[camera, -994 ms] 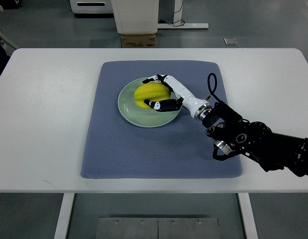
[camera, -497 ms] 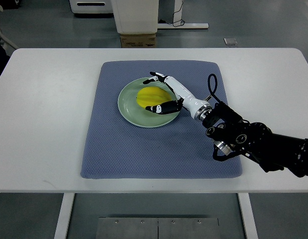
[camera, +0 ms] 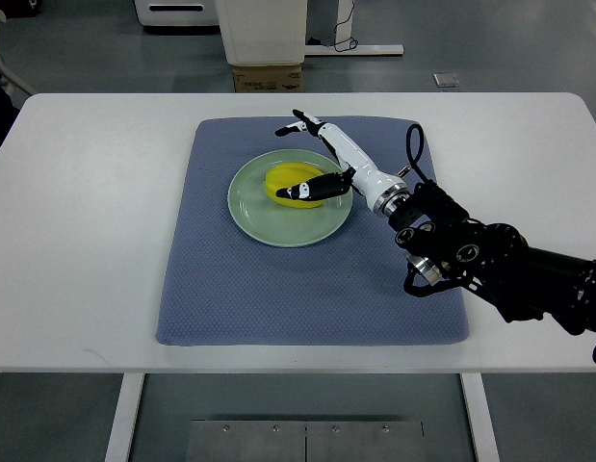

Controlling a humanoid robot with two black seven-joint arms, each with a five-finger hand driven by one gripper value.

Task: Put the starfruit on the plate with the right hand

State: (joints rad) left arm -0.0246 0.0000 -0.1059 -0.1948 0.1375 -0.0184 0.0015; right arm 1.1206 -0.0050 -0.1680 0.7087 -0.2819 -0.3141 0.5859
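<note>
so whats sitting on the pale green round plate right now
A yellow starfruit lies on the pale green round plate, toward its far right part. The right hand is open above it; a black-tipped finger covers the fruit's near edge. The plate rests on a blue-grey fabric mat.

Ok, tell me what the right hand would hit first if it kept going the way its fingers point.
The right hand points toward the picture's upper left. Its open fingers are still partly over the starfruit and plate, so the plate's far rim, then blue mat, then bare table, lie ahead. Height is unclear from this view.

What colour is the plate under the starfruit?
Pale green, seen in the top view: the plate sits on a blue-grey mat.
</note>
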